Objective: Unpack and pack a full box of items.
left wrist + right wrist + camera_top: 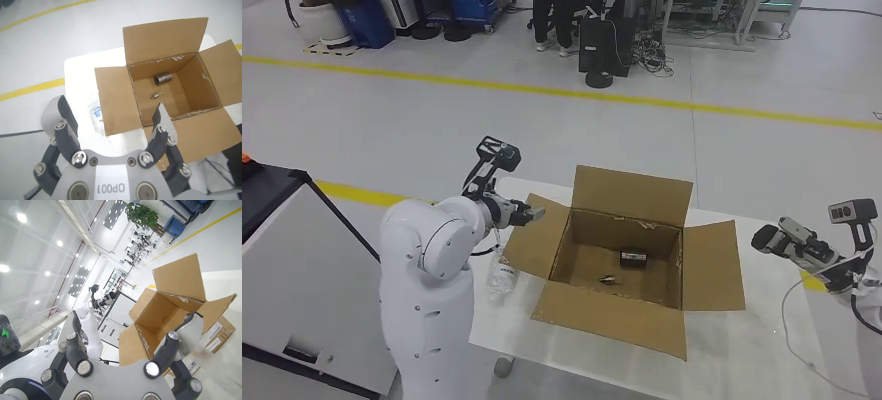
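Open box (191, 75) sat on table (79, 70), 4 flaps out. Inside lay 1 steel sleeve (162, 78) and 1 small fitting (154, 96). A clear bag (96, 117) lay partly under the left-side flap. By that flap hovered left gripper (111, 101), jaws spread, empty. Same for right gripper (135, 314), off the box's right side.

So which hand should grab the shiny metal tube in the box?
Probably left. The left hand hangs open over a flap of the box, looking down at the metal tube. The right hand sits farther out, past the opposite flap.
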`<action>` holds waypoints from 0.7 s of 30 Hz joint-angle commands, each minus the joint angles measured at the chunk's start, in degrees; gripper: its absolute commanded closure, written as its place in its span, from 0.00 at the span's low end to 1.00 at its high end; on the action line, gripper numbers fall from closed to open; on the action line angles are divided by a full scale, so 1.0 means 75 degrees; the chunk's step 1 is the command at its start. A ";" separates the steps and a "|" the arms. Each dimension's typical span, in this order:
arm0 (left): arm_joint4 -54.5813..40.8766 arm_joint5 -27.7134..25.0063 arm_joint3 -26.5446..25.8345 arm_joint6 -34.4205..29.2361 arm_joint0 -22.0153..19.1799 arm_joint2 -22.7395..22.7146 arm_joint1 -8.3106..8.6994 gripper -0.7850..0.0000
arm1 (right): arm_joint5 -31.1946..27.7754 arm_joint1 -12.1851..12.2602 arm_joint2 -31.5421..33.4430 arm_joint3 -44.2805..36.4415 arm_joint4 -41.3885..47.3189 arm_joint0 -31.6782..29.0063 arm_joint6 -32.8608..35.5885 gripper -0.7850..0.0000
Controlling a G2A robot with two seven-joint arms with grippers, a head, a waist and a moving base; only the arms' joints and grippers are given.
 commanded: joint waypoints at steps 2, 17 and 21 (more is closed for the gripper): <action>-0.0159 -0.0253 0.0064 0.0272 -0.0133 0.0600 0.0154 0.00 | 0.0000 0.0000 0.0000 0.0000 0.0000 0.0000 -0.0001 0.00; -0.2479 -0.0199 0.3310 0.0216 -0.3049 0.4673 0.1427 0.00 | 0.0000 0.0000 0.0000 0.0000 0.0000 0.0000 -0.0001 0.00; -0.3768 -0.0119 0.3813 0.0137 -0.3969 0.5764 0.1671 0.00 | 0.0000 0.0000 0.0000 0.0000 0.0000 0.0000 -0.0001 0.00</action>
